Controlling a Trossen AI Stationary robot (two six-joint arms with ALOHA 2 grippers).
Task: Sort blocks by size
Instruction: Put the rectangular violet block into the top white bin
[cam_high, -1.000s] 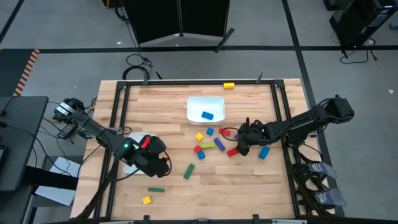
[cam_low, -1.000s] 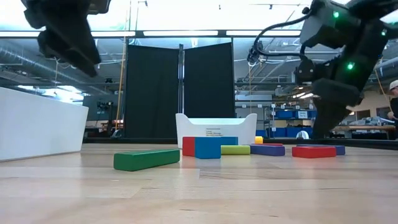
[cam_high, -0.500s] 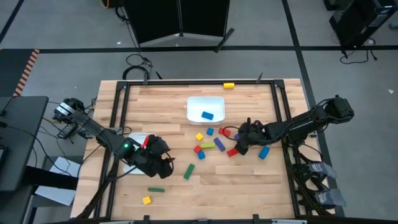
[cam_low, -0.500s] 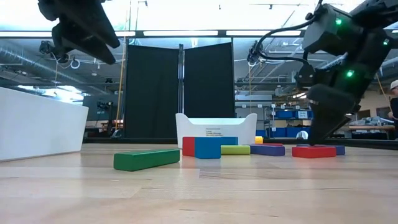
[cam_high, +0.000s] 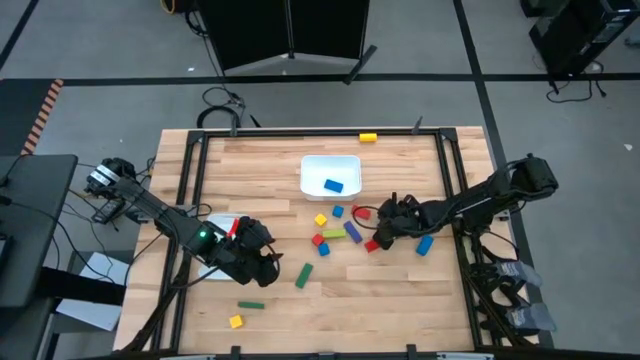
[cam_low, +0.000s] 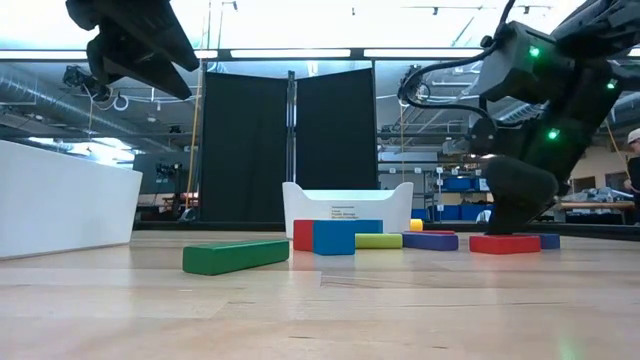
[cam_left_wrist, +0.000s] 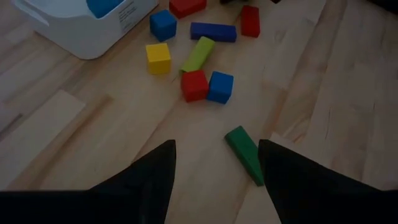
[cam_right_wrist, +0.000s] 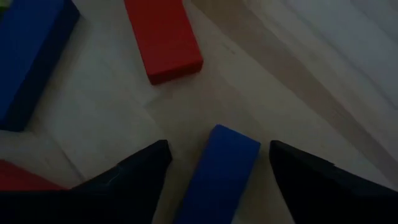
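Blocks lie flat and loose on the wooden table: a cluster of red, blue, yellow and lime ones at the middle, a blue bar to its right, and a green bar nearer the front. My right gripper is low over the cluster's right end and open. Its fingers stand on either side of a blue bar without touching it. A red bar lies just beyond. My left gripper hangs open and empty, high over the table's left part, with the green bar ahead of it.
A white tray at the far middle holds one blue block. Another white tray lies under my left arm. A green bar and a yellow cube lie near the front left. A yellow bar sits on the far frame.
My right gripper has come down toward the blocks at the cluster's right end and stands lower over the table. My left gripper has tipped up a little and otherwise kept its place. No block has moved.
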